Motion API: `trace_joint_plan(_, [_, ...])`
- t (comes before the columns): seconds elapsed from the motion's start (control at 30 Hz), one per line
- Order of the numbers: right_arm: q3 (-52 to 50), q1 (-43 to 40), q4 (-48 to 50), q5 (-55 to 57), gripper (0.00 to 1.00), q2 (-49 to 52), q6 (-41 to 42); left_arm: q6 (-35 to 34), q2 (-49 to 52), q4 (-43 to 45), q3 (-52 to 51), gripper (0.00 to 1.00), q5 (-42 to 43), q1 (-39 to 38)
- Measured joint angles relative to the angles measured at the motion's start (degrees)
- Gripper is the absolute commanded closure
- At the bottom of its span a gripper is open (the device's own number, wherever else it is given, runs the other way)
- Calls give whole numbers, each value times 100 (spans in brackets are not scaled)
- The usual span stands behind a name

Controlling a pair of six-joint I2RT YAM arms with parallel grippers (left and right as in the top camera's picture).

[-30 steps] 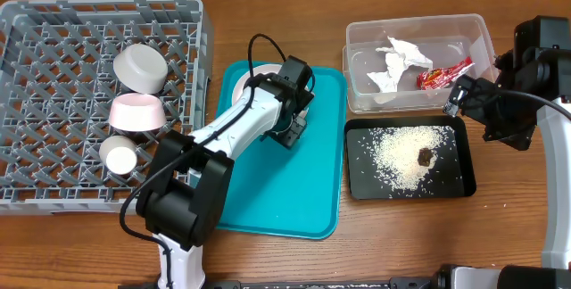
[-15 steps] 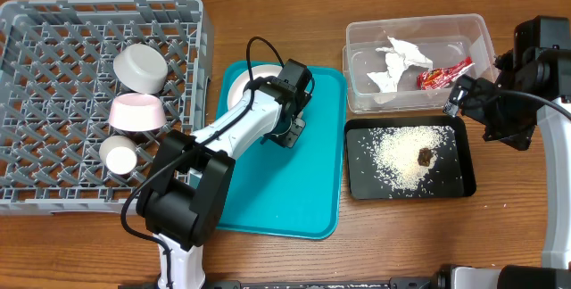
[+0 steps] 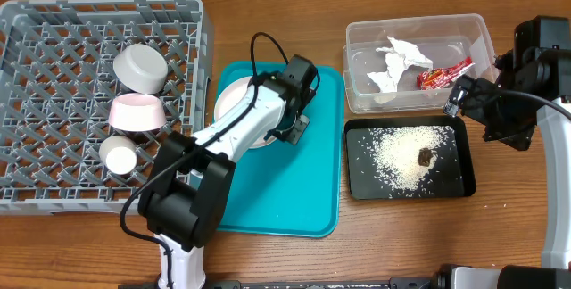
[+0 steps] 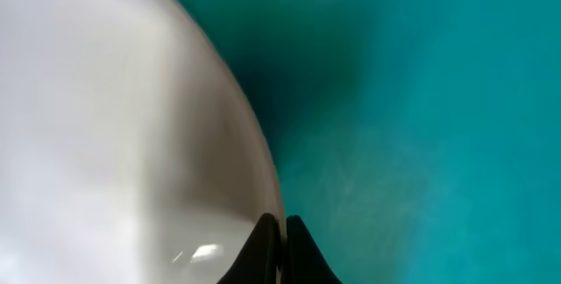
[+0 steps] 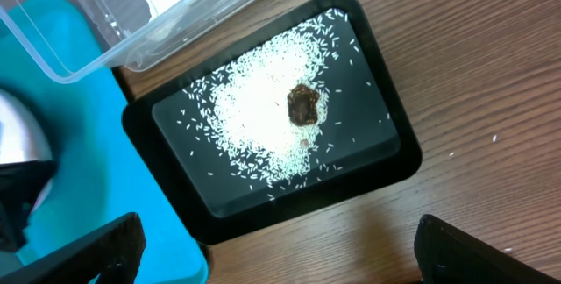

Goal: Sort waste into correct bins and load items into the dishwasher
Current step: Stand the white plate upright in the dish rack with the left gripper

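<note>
The left claw (image 4: 282,231) has just pinched shut on the rim of the white plate (image 3: 230,102), shifting it on the teal tray (image 3: 308,191) mid-counter. It looks ready to go to the rack (image 3: 53,84).

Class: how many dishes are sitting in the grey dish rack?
3: white bowl toward the back, pink bowl in the middle, white cup nearest the front. Nothing looks hidden.

We log a brown wooden table (image 3: 401,235). Four things lie directly on it. A grey lattice dish rack (image 3: 107,5) is at the left. A teal tray (image 3: 294,191) is just beside it. A black tray (image 3: 451,177) is right of the teal tray. A clear tub (image 3: 357,93) is just behind the black tray; we cannot tell whether they touch.
</note>
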Motion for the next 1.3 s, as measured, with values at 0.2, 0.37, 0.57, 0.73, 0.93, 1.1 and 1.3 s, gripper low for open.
trace_joint_plan(0.2, [0, 0, -9, 2, 0, 0, -2, -278, -44, -723, 1290, 96, 22, 31])
trace_joint_plan(0.37, [0, 0, -4, 0, 0, 0, -2, -516, -590, -914, 1847, 96, 50, 212])
trace_joint_plan(0.57, [0, 0, -4, 2, 0, 0, -2, -802, -1499, -1069, 1991, 96, 553, 1126])
trace_joint_plan(0.73, [0, 0, -9, 2, 0, 0, -4, -780, -1539, -1283, 2006, 96, 2306, 2277])
trace_joint_plan(0.93, [0, 0, -9, 0, 0, 0, -2, -525, -1488, -1554, 2006, 96, 3851, 3200])
trace_joint_plan(1.1, [0, 0, -7, 0, 0, 0, -2, -306, -1486, -1600, 1941, 96, 4122, 3303])
trace_joint_plan(1.3, [0, 0, -13, 2, 0, 0, -4, -39, -1274, -1790, 1873, 96, 4238, 3357])
